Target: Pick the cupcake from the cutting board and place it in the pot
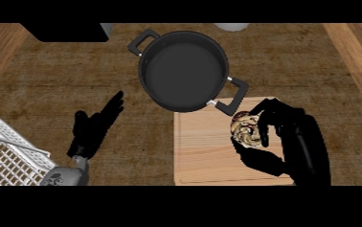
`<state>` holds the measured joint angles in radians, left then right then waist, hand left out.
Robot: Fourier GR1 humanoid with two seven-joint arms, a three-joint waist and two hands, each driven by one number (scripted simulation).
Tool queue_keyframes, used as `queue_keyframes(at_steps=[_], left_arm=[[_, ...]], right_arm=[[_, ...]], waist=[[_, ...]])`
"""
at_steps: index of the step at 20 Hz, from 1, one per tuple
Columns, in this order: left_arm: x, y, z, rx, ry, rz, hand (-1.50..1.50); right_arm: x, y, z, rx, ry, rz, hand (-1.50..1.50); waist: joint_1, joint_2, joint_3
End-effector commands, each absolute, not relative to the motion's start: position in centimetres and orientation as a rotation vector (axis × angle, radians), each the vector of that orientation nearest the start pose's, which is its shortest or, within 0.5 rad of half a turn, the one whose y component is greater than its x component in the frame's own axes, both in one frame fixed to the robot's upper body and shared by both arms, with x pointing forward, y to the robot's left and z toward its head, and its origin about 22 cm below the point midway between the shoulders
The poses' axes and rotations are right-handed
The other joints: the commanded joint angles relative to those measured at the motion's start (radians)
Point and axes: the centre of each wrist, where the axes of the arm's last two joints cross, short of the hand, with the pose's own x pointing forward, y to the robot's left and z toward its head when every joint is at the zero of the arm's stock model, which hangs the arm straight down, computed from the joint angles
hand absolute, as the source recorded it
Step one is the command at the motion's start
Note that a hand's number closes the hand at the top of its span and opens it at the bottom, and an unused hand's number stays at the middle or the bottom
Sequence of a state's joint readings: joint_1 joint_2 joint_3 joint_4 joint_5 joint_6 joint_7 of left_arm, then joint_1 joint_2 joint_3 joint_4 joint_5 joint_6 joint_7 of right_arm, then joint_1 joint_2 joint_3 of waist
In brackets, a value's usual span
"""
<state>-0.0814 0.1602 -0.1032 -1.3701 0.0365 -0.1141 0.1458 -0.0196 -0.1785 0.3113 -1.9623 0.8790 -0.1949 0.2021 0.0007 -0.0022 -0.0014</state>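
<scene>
Down at the near edge, the white wire rack (pixel 17 149) sits in the lower left corner, and just beside it the left hand (pixel 96 123) rests over the dark wood-grain counter (pixel 63 77), fingers straight and relaxed, pointing up and away, holding nothing.

Over on the right, here's the action: the right hand (pixel 279 135) is over the pale wooden cutting board (pixel 205 149), its black fingers and thumb curled round the swirled cream-and-brown cupcake (pixel 244 128). The cupcake shows between thumb and fingers, over the board's far right part. Whether it is off the board yet, I can't tell from this angle.

So the step in hand looks like the grasp, with the lift either just on or about to come. The carry is not yet done.

Further out, the round black two-handled pot (pixel 185 70) sits on the counter, its near handle overlapping the board's far edge, close to the cupcake. Its inside shows dark and bare. Beyond that, a black block (pixel 63 32) at the far left and a pale round thing (pixel 232 27) at the far edge, too cut off to name.

What the next move calls for, by my reading: raise the cupcake high enough to clear that near handle and rim, swing up and left over the pot's middle, then release.
</scene>
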Motion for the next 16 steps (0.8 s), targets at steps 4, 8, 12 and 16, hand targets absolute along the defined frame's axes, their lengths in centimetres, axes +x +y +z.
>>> queue_keyframes(at_steps=[4,8,12,16], left_arm=[[25.8,24.5,-2.7,-0.063,-1.251,-0.288,0.00],[25.6,25.4,-3.0,-0.055,-1.263,-0.284,0.00],[26.0,24.0,-0.4,-0.085,-1.282,-0.293,0.00],[27.0,25.5,-1.1,-0.073,-1.286,-0.315,0.00]], right_arm=[[23.7,-11.4,15.9,-0.952,-1.811,0.725,1.50],[26.2,-7.4,17.2,-0.978,-1.754,0.808,1.50],[29.6,-5.4,17.4,-1.004,-1.634,0.922,1.50],[32.8,-2.6,17.4,-1.065,-1.545,0.979,1.50]], waist=[[0.008,0.001,0.000],[0.014,0.003,0.000],[0.024,0.003,0.001],[0.036,0.009,0.000]])
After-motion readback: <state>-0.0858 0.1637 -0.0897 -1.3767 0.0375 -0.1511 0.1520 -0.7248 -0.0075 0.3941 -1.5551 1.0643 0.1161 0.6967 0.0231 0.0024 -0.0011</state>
